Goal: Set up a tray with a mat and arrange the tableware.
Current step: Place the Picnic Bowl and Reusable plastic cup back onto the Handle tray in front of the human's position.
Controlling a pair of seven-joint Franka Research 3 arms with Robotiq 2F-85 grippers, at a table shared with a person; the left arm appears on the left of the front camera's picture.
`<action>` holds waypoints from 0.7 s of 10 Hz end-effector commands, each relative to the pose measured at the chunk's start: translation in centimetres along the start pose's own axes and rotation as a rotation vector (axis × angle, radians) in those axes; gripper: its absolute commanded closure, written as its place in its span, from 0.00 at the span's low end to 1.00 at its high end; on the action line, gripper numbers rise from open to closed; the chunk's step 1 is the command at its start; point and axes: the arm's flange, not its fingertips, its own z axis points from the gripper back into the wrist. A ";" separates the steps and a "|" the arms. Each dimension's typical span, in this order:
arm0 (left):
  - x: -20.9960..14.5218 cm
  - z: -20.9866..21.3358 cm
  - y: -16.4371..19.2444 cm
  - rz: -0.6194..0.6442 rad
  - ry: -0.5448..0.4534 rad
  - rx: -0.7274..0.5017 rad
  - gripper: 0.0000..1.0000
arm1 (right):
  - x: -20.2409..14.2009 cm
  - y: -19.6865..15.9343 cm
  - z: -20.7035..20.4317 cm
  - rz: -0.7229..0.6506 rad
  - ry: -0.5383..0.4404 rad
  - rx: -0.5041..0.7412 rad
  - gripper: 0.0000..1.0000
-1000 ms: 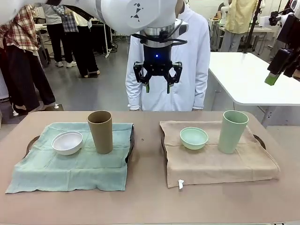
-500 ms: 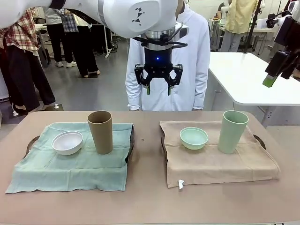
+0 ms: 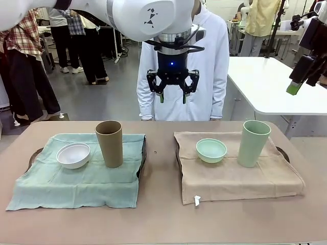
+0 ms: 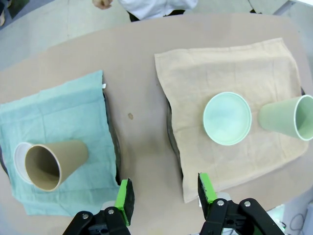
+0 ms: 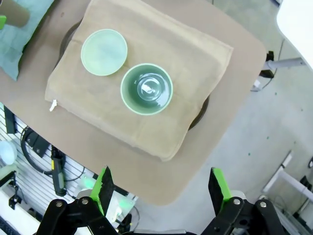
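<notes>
On the table's (image 3: pixel 163 214) left half, a mint-green mat (image 3: pixel 76 178) covers a dark tray (image 3: pixel 142 155) and carries the white bowl (image 3: pixel 73 155) near its left edge, with the tan-brown cup (image 3: pixel 109 143) upright just beside it. Above the table's far-edge middle, the left gripper (image 3: pixel 172 96) hangs with fingers spread and empty, before a person in white (image 3: pixel 209 66). On the right half, a beige mat (image 3: pixel 235 176) bears the mint green bowl (image 3: pixel 211 150) and the upright mint green cup (image 3: pixel 253 143) toward its far right corner; the right gripper (image 5: pixel 159 193) is spread wide and empty, high over the table's right edge.
</notes>
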 end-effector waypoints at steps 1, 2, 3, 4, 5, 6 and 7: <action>-0.1 0.1 0.4 -0.010 -0.005 -0.016 0.31 | -0.2 -0.1 -0.4 0.007 0.008 -0.021 0.00; -0.1 0.1 0.4 -0.010 -0.005 -0.016 0.31 | -0.2 -0.1 -0.4 0.007 0.008 -0.021 0.00; -0.1 0.1 0.4 -0.010 -0.005 -0.016 0.31 | -0.2 -0.1 -0.4 0.007 0.008 -0.021 0.00; -0.1 0.1 0.4 -0.010 -0.005 -0.016 0.31 | -0.2 -0.1 -0.4 0.007 0.008 -0.021 0.00; -0.1 0.1 0.4 -0.010 -0.005 -0.016 0.31 | -0.2 -0.1 -0.4 0.007 0.008 -0.021 0.00; 0.0 0.0 0.0 0.000 0.000 0.000 0.30 | 0.0 0.0 0.0 0.000 0.000 0.000 0.00; 0.0 0.8 2.6 -0.001 0.017 -0.040 0.30 | -0.2 -0.1 -0.7 0.002 0.027 0.013 0.00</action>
